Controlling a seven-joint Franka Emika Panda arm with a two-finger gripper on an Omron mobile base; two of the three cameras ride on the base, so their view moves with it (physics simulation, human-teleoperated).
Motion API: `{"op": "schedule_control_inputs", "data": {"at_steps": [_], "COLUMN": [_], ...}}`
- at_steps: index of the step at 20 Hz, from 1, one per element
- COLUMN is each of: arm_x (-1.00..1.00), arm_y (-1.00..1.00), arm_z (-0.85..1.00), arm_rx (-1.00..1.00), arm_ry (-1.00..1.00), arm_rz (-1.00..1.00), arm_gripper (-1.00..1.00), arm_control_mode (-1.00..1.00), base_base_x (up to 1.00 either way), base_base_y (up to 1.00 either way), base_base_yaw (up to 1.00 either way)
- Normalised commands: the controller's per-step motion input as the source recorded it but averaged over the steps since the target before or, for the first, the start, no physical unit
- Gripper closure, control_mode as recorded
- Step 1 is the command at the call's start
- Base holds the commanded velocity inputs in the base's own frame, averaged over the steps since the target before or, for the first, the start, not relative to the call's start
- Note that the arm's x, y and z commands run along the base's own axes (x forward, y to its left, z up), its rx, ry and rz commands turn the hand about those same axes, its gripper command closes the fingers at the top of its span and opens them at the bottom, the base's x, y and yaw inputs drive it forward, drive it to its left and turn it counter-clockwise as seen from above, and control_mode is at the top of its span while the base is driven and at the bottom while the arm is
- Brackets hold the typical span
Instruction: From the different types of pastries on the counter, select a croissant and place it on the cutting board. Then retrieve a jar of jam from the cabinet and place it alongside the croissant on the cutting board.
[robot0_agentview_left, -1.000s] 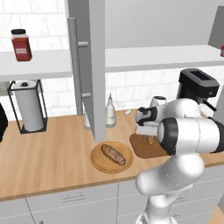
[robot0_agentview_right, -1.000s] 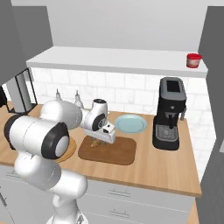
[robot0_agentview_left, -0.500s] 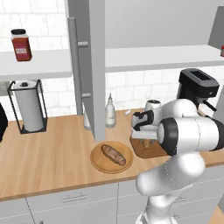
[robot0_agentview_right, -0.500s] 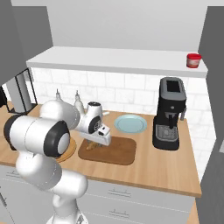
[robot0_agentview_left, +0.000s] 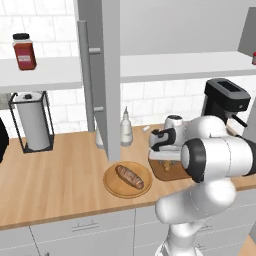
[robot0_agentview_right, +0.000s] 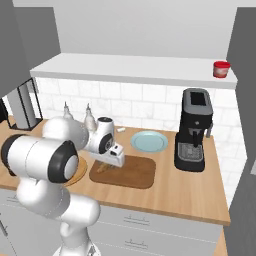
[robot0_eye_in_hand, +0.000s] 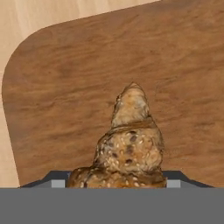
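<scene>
The small golden-brown croissant (robot0_eye_in_hand: 131, 144) sits between my fingertips, spanning from one to the other, low over the dark brown cutting board (robot0_eye_in_hand: 65, 87). My gripper (robot0_agentview_right: 111, 161) hangs over the left end of the cutting board (robot0_agentview_right: 135, 172), shut on the croissant (robot0_agentview_right: 103, 168). In the left base view the gripper (robot0_agentview_left: 164, 156) and croissant (robot0_agentview_left: 166, 165) lie just right of the loaf's plate. The jar of jam (robot0_agentview_right: 220, 69), red-topped, stands on the white cabinet shelf (robot0_agentview_right: 135, 70) at the far right. The dark-brown loaf (robot0_agentview_left: 129, 176) lies on the counter's (robot0_agentview_left: 50, 180) round plate.
A round wooden plate (robot0_agentview_left: 111, 181) holds the loaf left of the board. A light-blue plate (robot0_agentview_right: 149, 141) and a black coffee machine (robot0_agentview_right: 194, 130) stand behind and right of the board. An open grey cabinet door (robot0_agentview_left: 100, 75), bottles (robot0_agentview_left: 125, 129), a paper-towel holder (robot0_agentview_left: 30, 120) and a black-lidded jar (robot0_agentview_left: 24, 51) lie leftward.
My gripper has shifted left and slightly down over the cutting board's left end, carrying the croissant with it. Nothing else has moved.
</scene>
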Motion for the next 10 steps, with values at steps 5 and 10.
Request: {"op": "schedule_control_inputs", "data": {"at_steps": [5, 10], "arm_x": [-0.26, -0.07], "arm_y": [0.05, 0.00], "arm_z": [0.22, 0.85], "arm_rx": [0.00, -0.02], "arm_ry": [0.00, -0.04], "arm_rz": [0.00, 0.00], "arm_gripper": [-1.00, -1.00], "arm_control_mode": [-1.00, -1.00], "base_base_x": [0.00, 0.00], "base_base_y": [0.00, 0.00], "base_base_yaw": [0.00, 0.00]}}
